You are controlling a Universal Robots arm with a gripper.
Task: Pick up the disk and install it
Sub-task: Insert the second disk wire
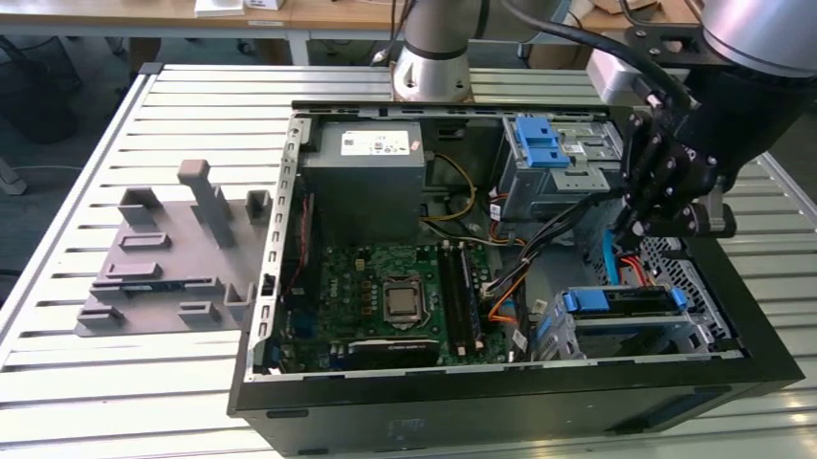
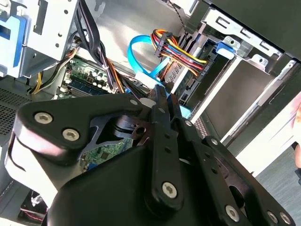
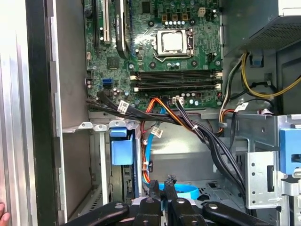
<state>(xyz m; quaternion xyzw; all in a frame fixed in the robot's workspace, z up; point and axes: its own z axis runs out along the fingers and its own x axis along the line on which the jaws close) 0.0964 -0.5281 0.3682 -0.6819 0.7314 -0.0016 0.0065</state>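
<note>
The disk sits slotted edge-on in the lower bay at the case's front corner, on the exterior view's right, with its blue bracket showing. The bracket's blue tab also shows in the first wrist view. My black gripper hangs inside the open computer case, just above and behind that bay and apart from the disk. Its fingers stand close together, shut, with a blue flat cable between them. In the second wrist view the gripper holds the blue flat cable.
A grey drive cage with a blue latch stands behind the gripper, with bundled cables between it and the bay. The power supply box and motherboard fill the case's middle. A grey fixture plate lies on the table at the exterior view's left.
</note>
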